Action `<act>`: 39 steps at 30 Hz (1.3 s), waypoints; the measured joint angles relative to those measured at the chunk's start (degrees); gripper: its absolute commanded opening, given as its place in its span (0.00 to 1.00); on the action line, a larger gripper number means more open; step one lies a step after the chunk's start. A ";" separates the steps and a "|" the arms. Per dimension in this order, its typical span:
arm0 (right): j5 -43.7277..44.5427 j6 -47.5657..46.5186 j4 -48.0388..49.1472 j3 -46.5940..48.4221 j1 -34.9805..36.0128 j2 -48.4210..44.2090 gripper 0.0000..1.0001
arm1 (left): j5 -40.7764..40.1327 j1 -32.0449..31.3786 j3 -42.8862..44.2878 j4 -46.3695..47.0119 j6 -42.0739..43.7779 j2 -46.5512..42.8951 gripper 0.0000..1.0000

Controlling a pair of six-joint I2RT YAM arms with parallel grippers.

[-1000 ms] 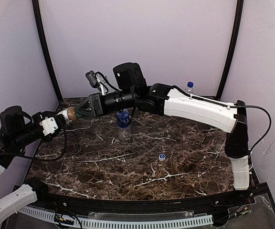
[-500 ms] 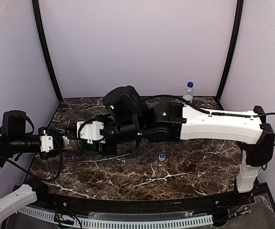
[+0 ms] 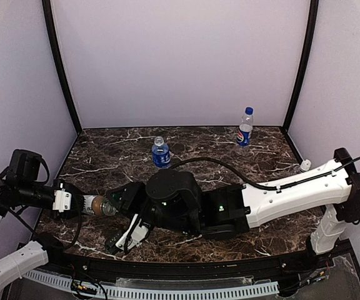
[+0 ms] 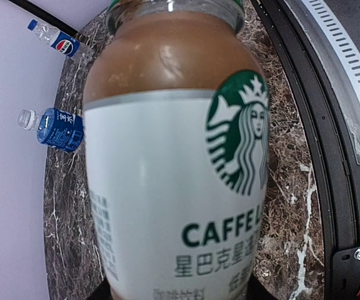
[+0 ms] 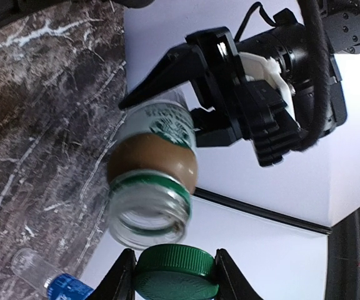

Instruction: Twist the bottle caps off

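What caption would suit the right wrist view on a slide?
Right tool holds the green cap clear of the open brown bottle gripped by the left tool.

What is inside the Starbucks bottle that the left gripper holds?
Brown coffee drink shows above the label of the Starbucks bottle, up to the shoulder; the open glass neck looks empty. The label covers the contents lower down.
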 measured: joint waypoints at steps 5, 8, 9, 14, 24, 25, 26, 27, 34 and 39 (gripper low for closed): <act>3.58 -8.87 6.71 -0.74 0.20 -0.52 0.00 | -0.42 0.00 -0.42 -1.81 1.14 -0.11 0.35; 5.18 -6.43 6.84 0.57 0.20 -0.79 0.00 | -0.76 0.00 -0.94 -1.49 0.48 -0.57 0.36; 6.01 -4.28 6.51 1.36 0.17 -0.90 0.00 | -0.92 0.00 -1.14 -1.25 -0.02 -0.74 0.36; 11.96 17.62 -0.22 9.22 -1.81 -1.49 0.00 | -2.58 0.00 -3.10 4.92 -7.10 -2.27 0.38; 3.02 91.21 -35.19 4.85 -26.77 -15.13 0.00 | -6.84 0.02 -9.51 28.50 -39.50 -6.05 0.39; 1.64 96.28 -37.46 1.77 -27.19 -16.11 0.00 | -6.78 0.09 -10.40 30.99 -43.28 -6.36 0.39; 0.04 101.31 -39.95 -1.44 -27.08 -16.61 0.00 | -6.62 0.28 -11.52 33.38 -47.28 -6.84 0.39; -1.53 104.83 -41.70 -3.82 -26.77 -16.61 0.00 | -6.45 0.39 -12.50 35.06 -50.25 -7.19 0.39; -12.22 122.36 -49.42 -14.97 -26.16 -9.40 0.00 | -2.03 3.93 -22.29 48.22 -70.05 -9.01 0.39; -15.82 125.92 -49.77 -15.32 -26.16 -1.51 0.00 | -0.44 6.78 -26.14 51.58 -76.56 -10.99 0.39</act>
